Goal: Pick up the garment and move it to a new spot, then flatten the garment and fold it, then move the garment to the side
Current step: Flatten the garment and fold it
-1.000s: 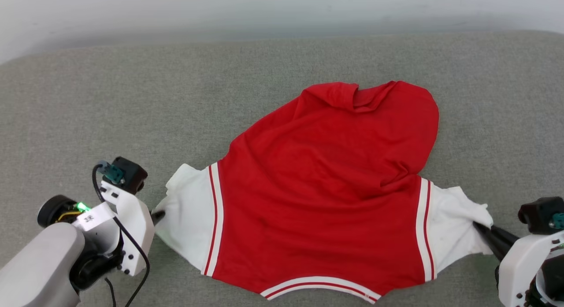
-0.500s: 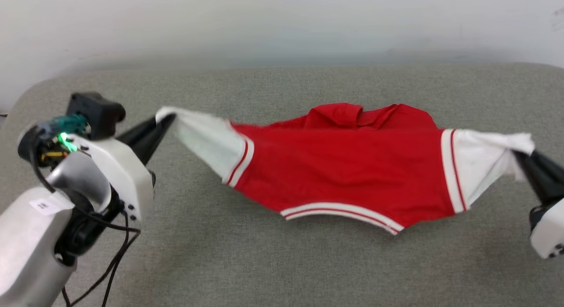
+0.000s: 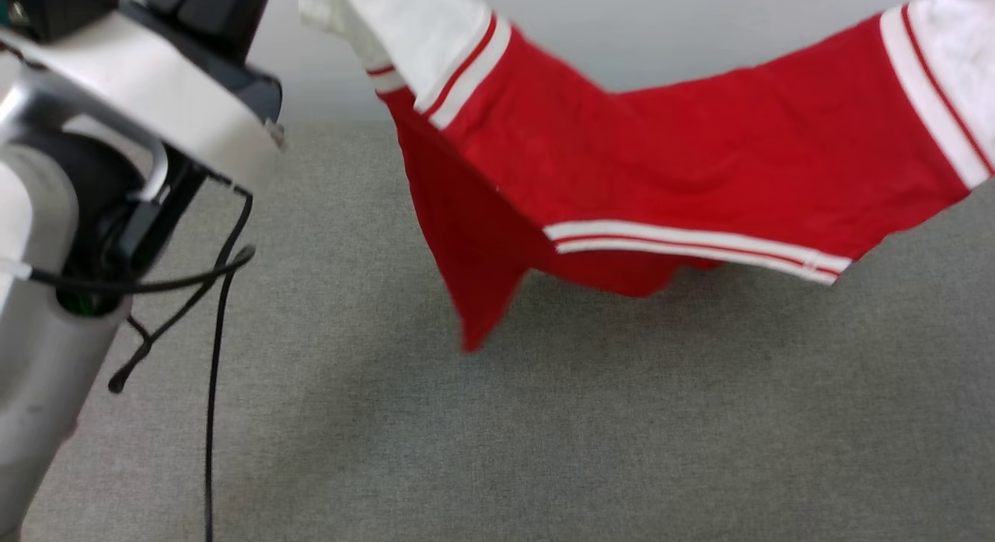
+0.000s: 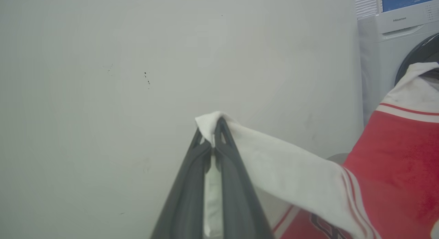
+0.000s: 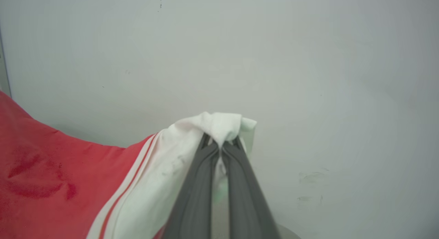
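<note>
the left hand [image 4: 213, 131] is pinched shut on the tip of one white sleeve of the red jersey t-shirt [image 4: 394, 170]. the right hand [image 5: 221, 140] is clamped tight on the bunched end of the other white sleeve. the shirt sags between the two hands like a hammock. its striped neckline [image 3: 699, 244] hangs below them, over the grey fabric-covered counter [image 3: 544, 433]. beyond both hands' fingertips is a plain pale wall [image 4: 103, 95]. a white washing machine [image 4: 387, 36] stands past the shirt's far end from the left hand.
</note>
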